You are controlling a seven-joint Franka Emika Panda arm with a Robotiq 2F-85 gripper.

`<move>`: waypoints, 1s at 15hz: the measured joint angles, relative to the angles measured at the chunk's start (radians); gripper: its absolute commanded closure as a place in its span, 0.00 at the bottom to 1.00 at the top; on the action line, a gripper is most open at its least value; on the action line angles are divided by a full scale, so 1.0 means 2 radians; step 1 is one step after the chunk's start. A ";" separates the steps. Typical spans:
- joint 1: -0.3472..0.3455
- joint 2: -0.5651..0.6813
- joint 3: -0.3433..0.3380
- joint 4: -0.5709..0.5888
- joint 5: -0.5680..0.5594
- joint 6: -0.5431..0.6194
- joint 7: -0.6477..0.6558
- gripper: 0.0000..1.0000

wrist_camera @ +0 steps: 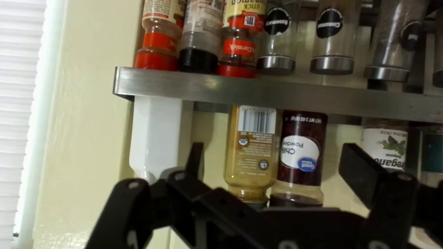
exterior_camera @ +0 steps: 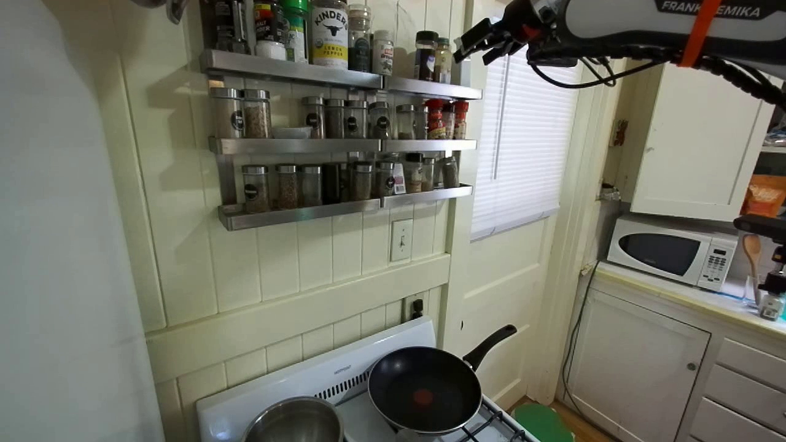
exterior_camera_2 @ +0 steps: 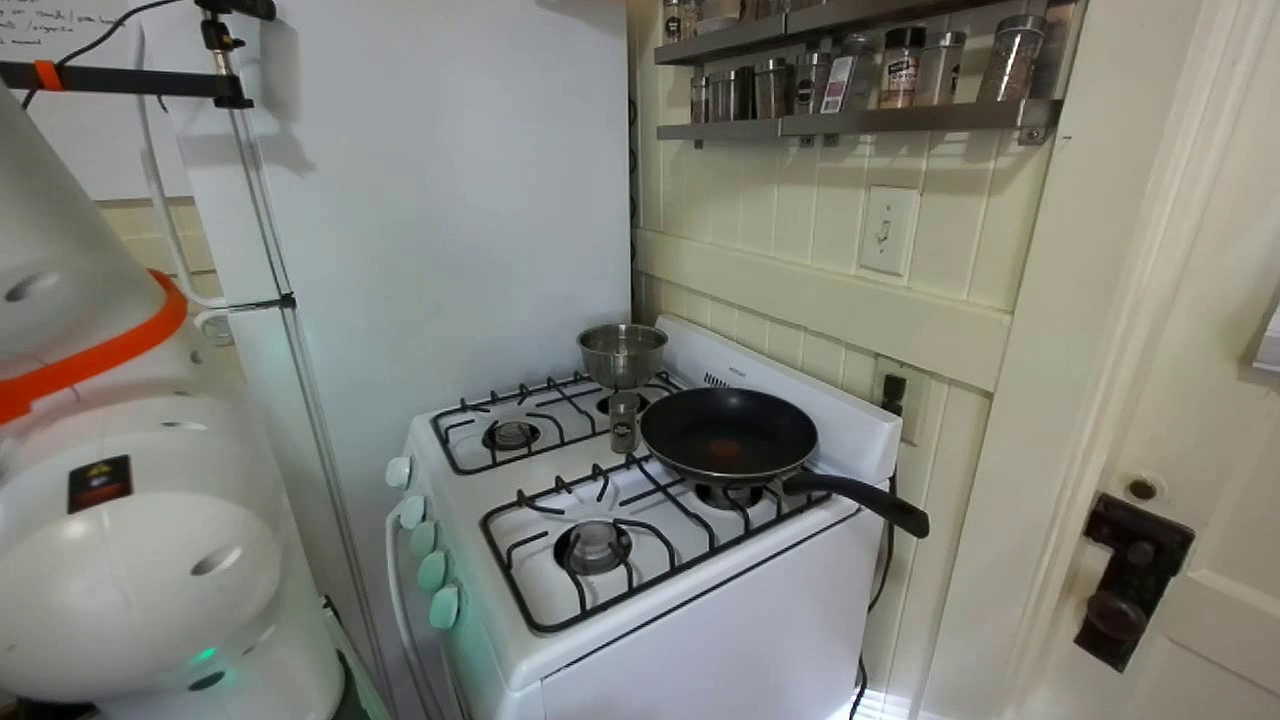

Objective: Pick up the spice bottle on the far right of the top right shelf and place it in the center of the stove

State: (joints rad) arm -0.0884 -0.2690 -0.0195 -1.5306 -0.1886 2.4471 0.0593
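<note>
two fingers (wrist_camera: 361, 174) spread apart, barcoded spice bottle (wrist_camera: 252, 155) beside great value chili powder (wrist_camera: 301, 150), kinder's lemon pepper (exterior_camera: 330, 37)

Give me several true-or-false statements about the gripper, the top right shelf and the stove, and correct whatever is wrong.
1. The gripper is open. True.
2. The yellowish spice bottle is beside the chili powder bottle on the top right shelf. True.
3. The gripper is holding the chili powder bottle. False: it holds nothing.
4. A small jar is on the stove, near the frying pan. True.
5. The small jar lies on its side. False: it stands upright.
6. The frying pan sits at the stove's front edge. False: it is toward the rear, by the back panel.
</note>
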 measured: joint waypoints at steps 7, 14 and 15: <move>-0.003 -0.005 0.005 0.005 -0.001 0.002 0.001 0.13; -0.018 0.019 0.002 0.015 -0.012 0.051 0.009 0.33; -0.020 0.024 0.001 0.018 -0.015 0.057 0.012 0.33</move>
State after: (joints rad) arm -0.1292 -0.2205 -0.0166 -1.4940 -0.2177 2.5614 0.0840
